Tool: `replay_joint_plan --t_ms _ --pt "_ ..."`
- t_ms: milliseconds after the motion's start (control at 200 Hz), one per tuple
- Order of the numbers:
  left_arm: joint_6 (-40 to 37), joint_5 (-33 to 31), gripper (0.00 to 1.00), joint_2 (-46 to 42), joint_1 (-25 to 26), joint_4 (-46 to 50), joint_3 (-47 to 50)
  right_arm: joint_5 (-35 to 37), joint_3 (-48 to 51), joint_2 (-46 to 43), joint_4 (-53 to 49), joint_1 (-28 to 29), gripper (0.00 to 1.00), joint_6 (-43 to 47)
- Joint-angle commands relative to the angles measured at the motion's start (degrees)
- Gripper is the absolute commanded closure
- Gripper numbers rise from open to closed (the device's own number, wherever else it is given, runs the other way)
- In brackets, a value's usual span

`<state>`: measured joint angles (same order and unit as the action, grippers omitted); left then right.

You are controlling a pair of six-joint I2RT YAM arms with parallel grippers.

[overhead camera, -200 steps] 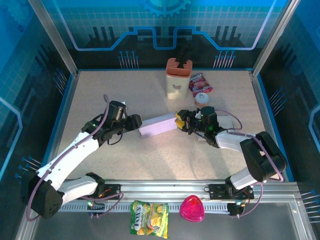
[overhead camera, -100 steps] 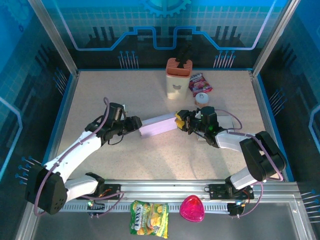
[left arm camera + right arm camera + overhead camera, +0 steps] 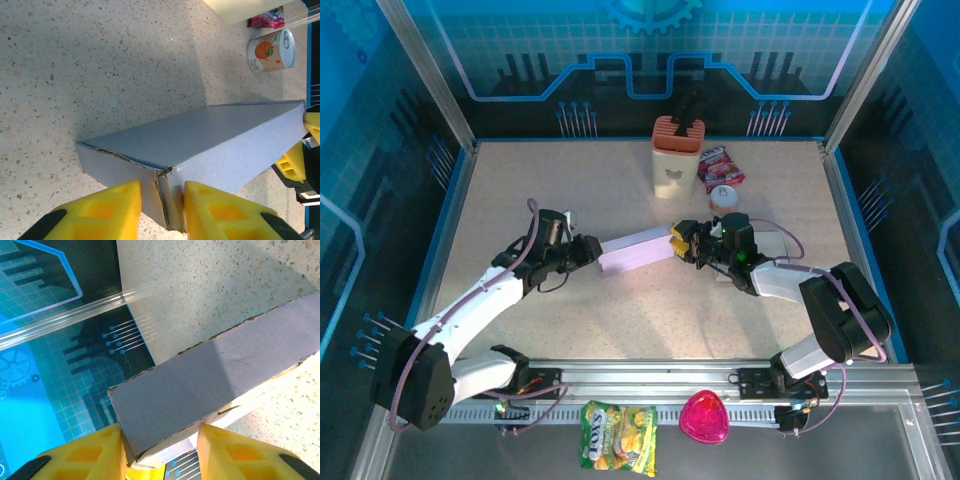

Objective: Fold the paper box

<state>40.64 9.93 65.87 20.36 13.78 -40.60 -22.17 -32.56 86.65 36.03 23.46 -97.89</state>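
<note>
Two sets of jaws, both narrow: my right gripper (image 3: 159,440) clamps one end of the paper box (image 3: 636,251), while my left gripper (image 3: 162,202) straddles the other end's flap, and I cannot tell whether it is pinching. I judge that closing that flap is the step in hand, and next it needs pressing flush. The box hangs long, lilac and rough-edged above mid-table (image 3: 520,190).

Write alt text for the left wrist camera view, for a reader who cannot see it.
The left gripper straddles the near end of a grey paper box held above a speckled table. The box's far end reaches the right gripper, with a small can beyond.
</note>
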Motion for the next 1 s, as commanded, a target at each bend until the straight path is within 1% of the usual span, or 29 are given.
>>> replay_joint_plan --t_ms 0,150,230,365,615,870,995 --pt "0.3 0.8 0.71 -0.1 -0.6 0.7 2.7 0.8 1.9 2.3 -5.6 -0.3 0.6 1.0" --pt "-1.1 0.8 0.71 0.2 -0.6 0.7 4.3 0.6 2.1 3.3 -5.1 -0.3 0.61 1.2" --pt "-1.8 0.7 0.74 0.3 -0.6 0.6 5.0 0.6 2.1 3.4 -5.2 -0.3 0.64 1.3" --pt "-2.7 0.1 0.78 -0.3 -0.6 1.0 5.8 0.8 2.3 3.1 -6.0 -0.2 0.64 2.0" --pt "-3.4 -0.2 0.8 -0.3 -0.6 1.6 5.8 1.0 2.2 2.5 -7.4 -0.2 0.65 2.9" --pt "-3.9 -0.6 0.82 -0.1 -0.5 2.3 5.6 0.7 2.3 2.7 -7.4 -0.2 0.68 3.2" --pt "-4.1 -0.5 0.87 -0.3 -0.5 2.3 5.4 0.9 2.5 2.1 -7.8 -0.2 0.71 3.3"
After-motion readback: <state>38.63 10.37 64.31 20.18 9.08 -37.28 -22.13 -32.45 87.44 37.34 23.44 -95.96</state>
